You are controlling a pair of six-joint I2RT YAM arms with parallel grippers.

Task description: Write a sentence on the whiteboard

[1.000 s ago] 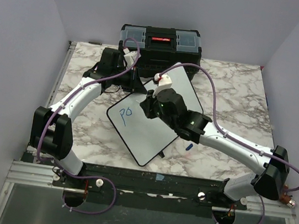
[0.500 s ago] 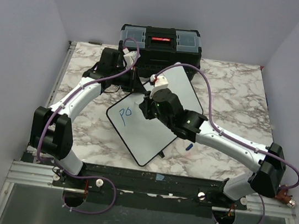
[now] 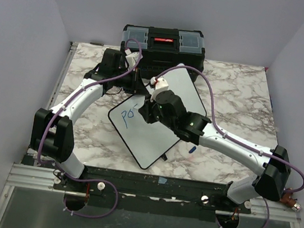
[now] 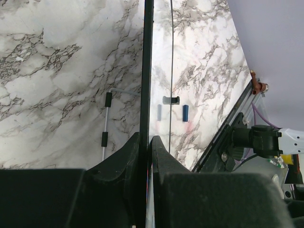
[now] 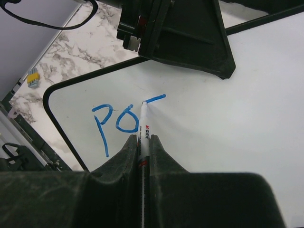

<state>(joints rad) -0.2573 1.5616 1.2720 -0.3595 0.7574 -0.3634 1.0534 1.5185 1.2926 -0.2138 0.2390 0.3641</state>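
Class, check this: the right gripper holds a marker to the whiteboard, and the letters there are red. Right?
No: the letters are blue, not red, as the right wrist view shows. The right gripper does hold the marker to the whiteboard.

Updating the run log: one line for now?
left tool shut on whiteboard | right tool shut on marker | sentence: po, stroke

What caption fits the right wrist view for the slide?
Right gripper holds a white marker, tip on the glossy white whiteboard, beside blue handwritten letters "po".
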